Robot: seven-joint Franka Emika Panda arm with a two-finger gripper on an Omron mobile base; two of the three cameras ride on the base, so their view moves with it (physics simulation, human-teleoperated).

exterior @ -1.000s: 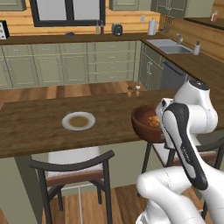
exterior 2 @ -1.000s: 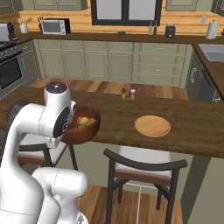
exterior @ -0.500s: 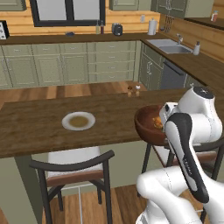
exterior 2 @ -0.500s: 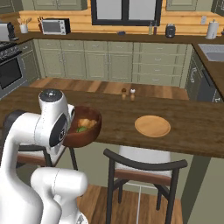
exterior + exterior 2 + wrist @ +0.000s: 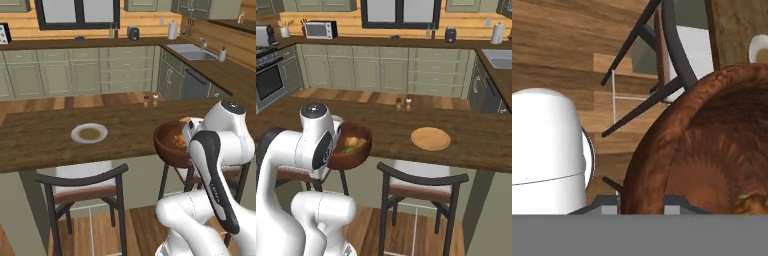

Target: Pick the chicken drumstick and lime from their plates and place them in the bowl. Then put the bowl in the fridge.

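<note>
The dark reddish-brown bowl (image 5: 170, 143) (image 5: 354, 151) hangs in the air just off the near edge of the wooden counter, beside my arm. In it lie the golden chicken drumstick (image 5: 356, 142) (image 5: 753, 203) and the green lime (image 5: 349, 149). In the hand view my gripper (image 5: 646, 203) is shut on the rim of the bowl (image 5: 712, 140), one finger on each side of its wall. The pale grey plate (image 5: 89, 133) and the tan plate (image 5: 430, 138) sit bare on the counter. The fridge is out of view.
A dark chair (image 5: 85, 187) (image 5: 421, 187) is tucked under the counter's near edge. Salt and pepper shakers (image 5: 403, 104) stand at the counter's far side. Green cabinets, a sink (image 5: 192, 50) and a microwave (image 5: 320, 29) line the back walls.
My arm's upper links have swung a little outward and down. The bowl has sunk slightly and stays in the grip.
</note>
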